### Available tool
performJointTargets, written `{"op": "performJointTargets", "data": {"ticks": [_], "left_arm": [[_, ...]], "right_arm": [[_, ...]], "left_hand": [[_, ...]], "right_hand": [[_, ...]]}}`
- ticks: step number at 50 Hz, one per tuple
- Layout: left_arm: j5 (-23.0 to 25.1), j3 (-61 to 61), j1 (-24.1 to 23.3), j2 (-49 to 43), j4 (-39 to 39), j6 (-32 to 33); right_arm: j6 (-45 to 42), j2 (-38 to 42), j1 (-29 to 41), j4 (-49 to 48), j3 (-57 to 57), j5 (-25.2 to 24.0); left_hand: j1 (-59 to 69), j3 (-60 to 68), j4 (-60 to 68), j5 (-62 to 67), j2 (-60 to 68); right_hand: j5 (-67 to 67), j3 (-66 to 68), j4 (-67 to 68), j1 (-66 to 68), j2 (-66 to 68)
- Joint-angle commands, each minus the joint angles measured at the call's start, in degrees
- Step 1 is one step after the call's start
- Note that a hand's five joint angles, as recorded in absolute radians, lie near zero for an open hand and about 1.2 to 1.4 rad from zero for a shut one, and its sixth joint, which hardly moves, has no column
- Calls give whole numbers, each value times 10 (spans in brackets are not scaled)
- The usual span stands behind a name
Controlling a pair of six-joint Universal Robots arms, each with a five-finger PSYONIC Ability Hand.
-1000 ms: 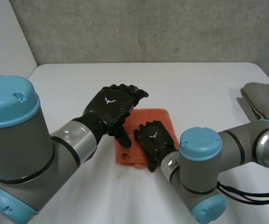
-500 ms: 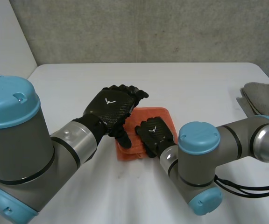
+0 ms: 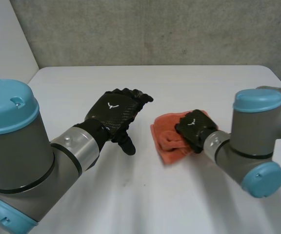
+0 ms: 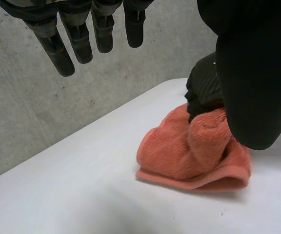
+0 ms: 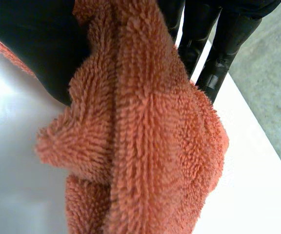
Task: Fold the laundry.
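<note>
A small orange terry cloth (image 3: 166,140) lies bunched up on the white table (image 3: 204,83), right of the middle. My right hand (image 3: 195,127) is shut on the cloth's right side. In the right wrist view the cloth (image 5: 150,136) is pinched between the thumb and the fingers (image 5: 223,39) and hangs in thick folds. My left hand (image 3: 116,114) hovers open a little to the left of the cloth, touching nothing. In the left wrist view its straight fingers (image 4: 77,34) point past the cloth (image 4: 179,151), with the right hand (image 4: 206,87) on top of the bundle.
The right arm's elbow (image 3: 257,126) stands over the table's right side. A concrete wall (image 3: 155,29) runs behind the table's far edge. Bare table lies in front of both hands and at the far left.
The right hand has curled shut on the cloth and dragged it to the right, bunching the flat folded cloth into a lump. The left hand has stayed in place, open.
</note>
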Motion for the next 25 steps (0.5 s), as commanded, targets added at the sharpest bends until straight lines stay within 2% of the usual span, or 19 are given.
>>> {"op": "performJointTargets", "data": {"ticks": [1, 10, 17, 25], "left_arm": [[0, -1, 0, 0, 2, 0], [0, 1, 1, -1, 3, 0], [0, 2, 1, -2, 8, 0], [-1, 2, 2, -4, 8, 0]], "right_arm": [[-40, 2, -74, -32, 11, -36], [-81, 5, -154, -44, 2, -48], [-98, 32, -184, -47, -21, -102], [-111, 55, -211, -47, -160, -115]], "left_hand": [[-7, -16, -13, -24, -13], [-7, -16, -13, -24, -13], [-7, -16, -13, -24, -13], [-7, -16, -13, -24, -13]], "right_hand": [[181, 145, 131, 306, 139], [181, 145, 131, 306, 139], [181, 145, 131, 306, 139], [181, 145, 131, 306, 139]]}}
